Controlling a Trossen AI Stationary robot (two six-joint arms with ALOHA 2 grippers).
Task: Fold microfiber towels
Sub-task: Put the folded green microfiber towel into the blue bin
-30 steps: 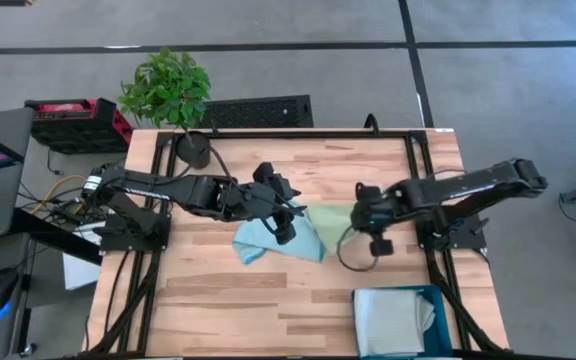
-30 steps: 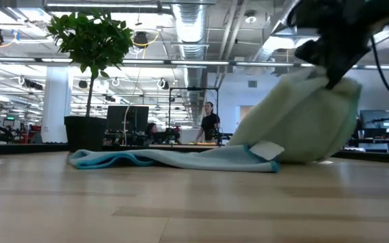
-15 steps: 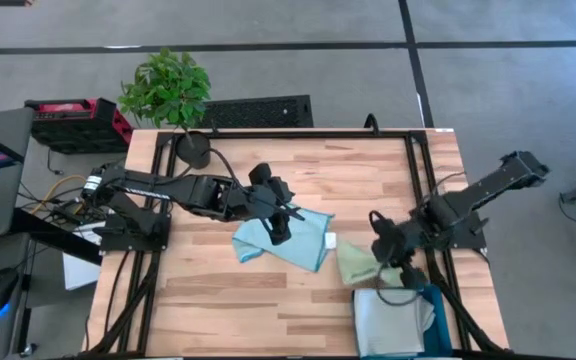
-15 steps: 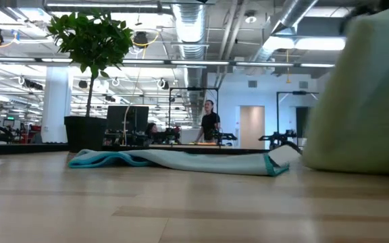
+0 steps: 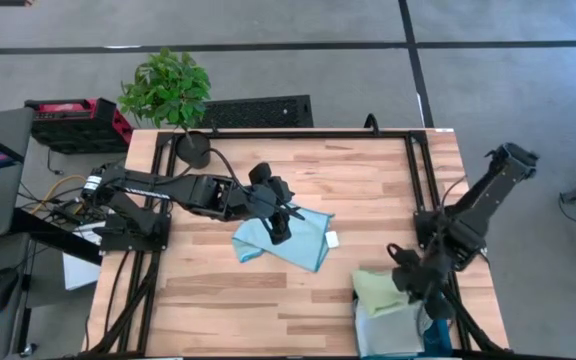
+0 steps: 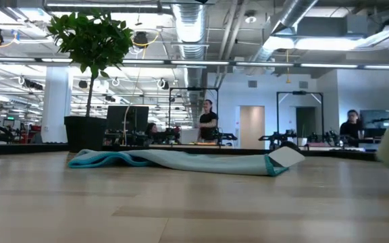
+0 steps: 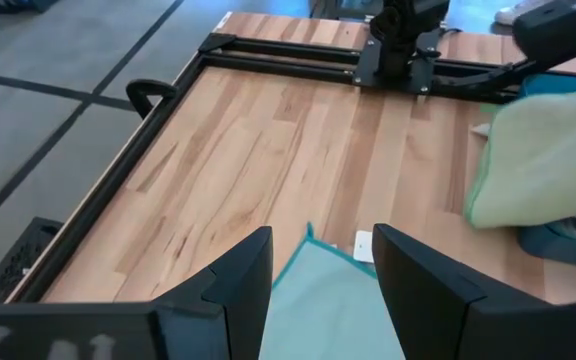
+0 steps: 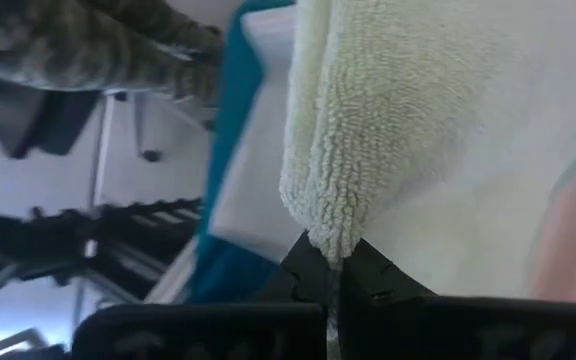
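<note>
You're partway through the pile, by the look of it. A folded grey towel (image 5: 388, 322) is lying in the teal bin (image 5: 434, 312) at the near right corner of the table (image 5: 368, 180), so at least one is done. The pale green towel (image 5: 378, 292), folded into a compact bundle, is hanging from your right gripper (image 5: 405, 283) right at the bin's edge, overlapping the grey one, so I'd say you're delivering number two. The blue towel (image 5: 286, 238) is lying loose and rumpled in the middle of the table, not yet folded. A fourth towel isn't showing as a separate cloth from here.

Now the tools. Your right gripper is pinching tight: in the right wrist view its fingers are meeting on a doubled edge of the green towel (image 8: 328, 130), with the bin's teal wall just beyond. Your left gripper (image 5: 280, 225) is hovering over the blue towel's far side, jaws standing partway open with nothing between them; in the left wrist view a corner of the blue cloth (image 7: 323, 300) is showing in the gap below. Whether the fingertips are touching the cloth, I can't tell.
</note>
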